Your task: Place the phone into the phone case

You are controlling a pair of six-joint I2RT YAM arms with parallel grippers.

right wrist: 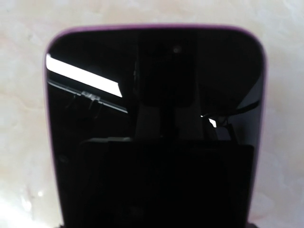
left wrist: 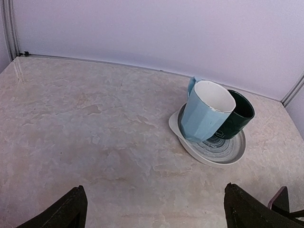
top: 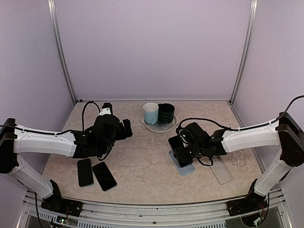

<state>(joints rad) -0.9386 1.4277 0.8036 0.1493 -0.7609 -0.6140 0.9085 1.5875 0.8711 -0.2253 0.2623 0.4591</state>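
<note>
Phone (right wrist: 154,118) over phone case (top: 188,170), mugs (left wrist: 206,116) on plate (left wrist: 223,154)

Phone (top: 176,145): glossy black screen, thin purple-pink rim, rounded corners, screen dark and facing the wrist camera. Gripped by its long sides by the right tool (top: 184,151), over the right half of the desk (top: 142,156). Phone case (top: 186,167): pale blue rectangle, flat on the desk, far end covered by the phone, near end showing. Can't tell whether they touch.
</note>
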